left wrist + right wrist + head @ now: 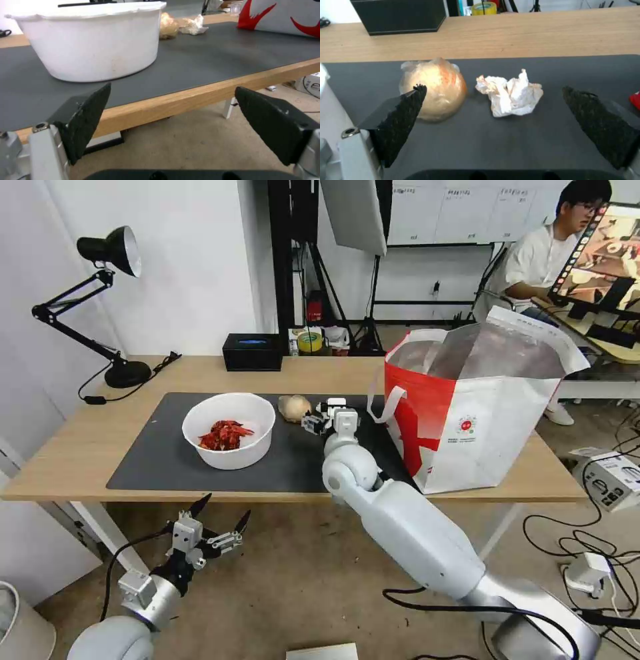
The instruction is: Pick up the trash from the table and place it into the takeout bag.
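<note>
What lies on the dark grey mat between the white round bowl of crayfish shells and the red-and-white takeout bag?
In the head view, between white bowl and takeout bag: beige lump, and right gripper over the mat.

- Right arm point(407, 527): smooth pale-grey rounded shells, ball-shaped joint, black cable looped at its base.
- Right gripper point(493, 112): black, rough-textured wedge fingers point(401, 120) on silver-white brackets, one screw visible.
- Left gripper point(220, 517): black pointed fingers, exposed silver linkage, black cable behind.

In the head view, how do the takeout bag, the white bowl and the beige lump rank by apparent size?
Largest to smallest:
1. takeout bag
2. white bowl
3. beige lump
The differences are plain.
</note>
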Robot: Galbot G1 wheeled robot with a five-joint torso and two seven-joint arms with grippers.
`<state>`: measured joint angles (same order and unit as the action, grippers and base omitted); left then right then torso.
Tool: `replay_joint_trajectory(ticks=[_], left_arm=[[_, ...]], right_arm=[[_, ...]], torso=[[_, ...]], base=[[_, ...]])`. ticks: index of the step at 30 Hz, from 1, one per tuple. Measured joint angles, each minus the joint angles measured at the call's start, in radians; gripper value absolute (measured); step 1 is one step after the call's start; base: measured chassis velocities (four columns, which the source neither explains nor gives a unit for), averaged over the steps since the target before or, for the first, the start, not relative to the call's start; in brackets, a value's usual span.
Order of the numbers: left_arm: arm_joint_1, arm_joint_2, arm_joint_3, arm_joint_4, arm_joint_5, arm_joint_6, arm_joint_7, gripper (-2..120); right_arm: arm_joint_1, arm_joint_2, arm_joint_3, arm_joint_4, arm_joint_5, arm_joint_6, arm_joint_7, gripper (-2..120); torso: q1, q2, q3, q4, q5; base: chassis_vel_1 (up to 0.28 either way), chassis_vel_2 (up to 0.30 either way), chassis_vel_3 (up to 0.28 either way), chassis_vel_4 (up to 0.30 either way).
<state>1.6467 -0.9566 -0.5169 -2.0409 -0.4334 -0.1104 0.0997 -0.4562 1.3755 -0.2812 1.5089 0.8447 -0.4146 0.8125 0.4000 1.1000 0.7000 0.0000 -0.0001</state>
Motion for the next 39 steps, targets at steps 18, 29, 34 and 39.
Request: replay_joint_trajectory(ticks=[18, 29, 34, 39], left_arm=[[-0.005, 0.004, 0.012, 0.003, 0.0, -0.001, 0.0, 100], [-0.011, 0.0, 0.021, -0.006, 0.011, -0.002, 0.001, 100], [-0.015, -0.001, 0.02, -0.005, 0.012, -0.003, 0.001, 100], [-0.015, -0.002, 0.019, -0.007, 0.012, -0.003, 0.001, 100]], right_arm=[[0.084, 0.087, 0.016, -0.138, 0.019, -0.051, 0.081, 100], [0.125, 0.113, 0.026, -0.232, 0.015, -0.094, 0.085, 100], [0.149, 0.129, 0.027, -0.279, 0.014, -0.106, 0.072, 100], [0.166, 0.132, 0.028, -0.311, 0.013, -0.125, 0.035, 100]], torso=[[0.0, 0.0, 0.0, 0.0, 0.0001], [0.0, 0.0, 0.0, 0.0, 0.0001], [0.0, 0.0, 0.0, 0.0, 0.0001], [0.0, 0.0, 0.0, 0.0, 0.0001]], base=[[0.0, 0.0, 0.0, 0.0], [0.0, 0.0, 0.0, 0.0], [0.0, 0.0, 0.0, 0.0], [0.0, 0.0, 0.0, 0.0]])
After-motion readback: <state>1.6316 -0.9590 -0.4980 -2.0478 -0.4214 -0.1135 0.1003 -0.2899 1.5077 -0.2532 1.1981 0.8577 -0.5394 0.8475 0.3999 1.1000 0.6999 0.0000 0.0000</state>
